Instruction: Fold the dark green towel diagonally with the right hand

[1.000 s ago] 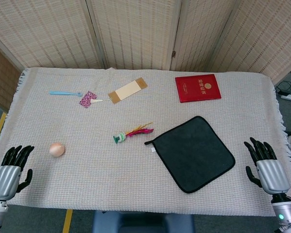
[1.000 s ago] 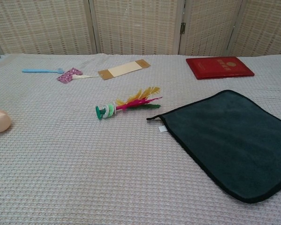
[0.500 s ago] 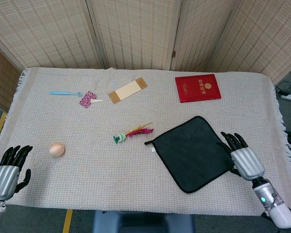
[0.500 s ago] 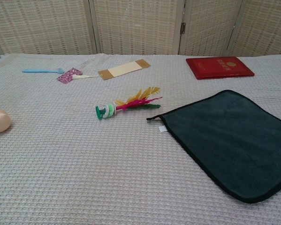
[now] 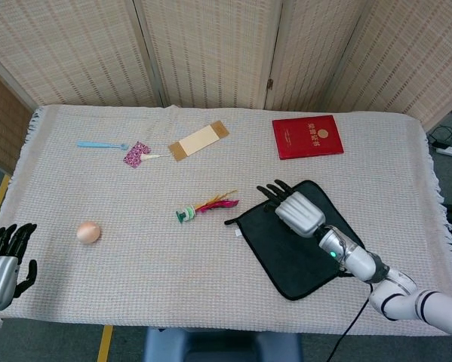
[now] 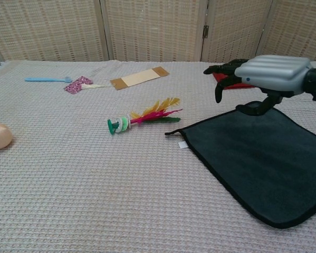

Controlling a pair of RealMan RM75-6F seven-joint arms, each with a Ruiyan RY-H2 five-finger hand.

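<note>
The dark green towel (image 5: 286, 249) (image 6: 263, 163) lies flat on the table's right half, turned like a diamond, with a small white tag at its left corner. My right hand (image 5: 295, 208) (image 6: 263, 76) hovers palm down above the towel's upper left part, fingers spread and slightly curled, holding nothing. My left hand (image 5: 3, 259) hangs off the table's near left corner, fingers apart and empty.
A red booklet (image 5: 307, 136) lies behind the towel. A feathered shuttlecock (image 5: 203, 207) lies just left of the towel's corner. A peach egg (image 5: 88, 232), a blue spoon (image 5: 101, 144), a pink scrap (image 5: 136, 154) and a tan card (image 5: 198, 140) lie further left.
My right hand has swung in from the table's right edge, leftward over the towel, and come down above it. The left hand has barely moved at the table corner. The towel has not moved.
</note>
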